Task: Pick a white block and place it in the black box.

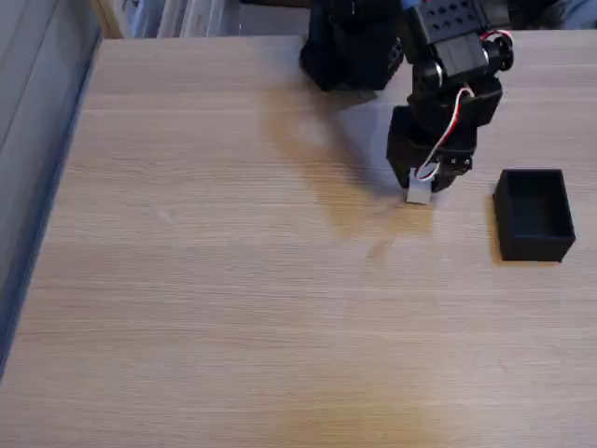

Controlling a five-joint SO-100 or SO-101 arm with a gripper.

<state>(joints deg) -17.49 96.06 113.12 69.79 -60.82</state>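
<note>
The white block (pixel 419 193) is a small cube at the tip of my black gripper (pixel 425 183), right of the table's middle in the fixed view. The gripper points straight down over it and its dark fingers close on the block's upper part, while the lower part sticks out just above or on the wood. A red and white cable runs down the wrist. To the right, about a box length away, the black box (pixel 534 248) stands open-topped and looks empty.
The arm's black base (pixel 350 51) sits at the table's far edge, behind the gripper. The light wooden table (pixel 233 308) stretches wide to the left and front. A grey wall or panel (pixel 33 140) borders the left edge.
</note>
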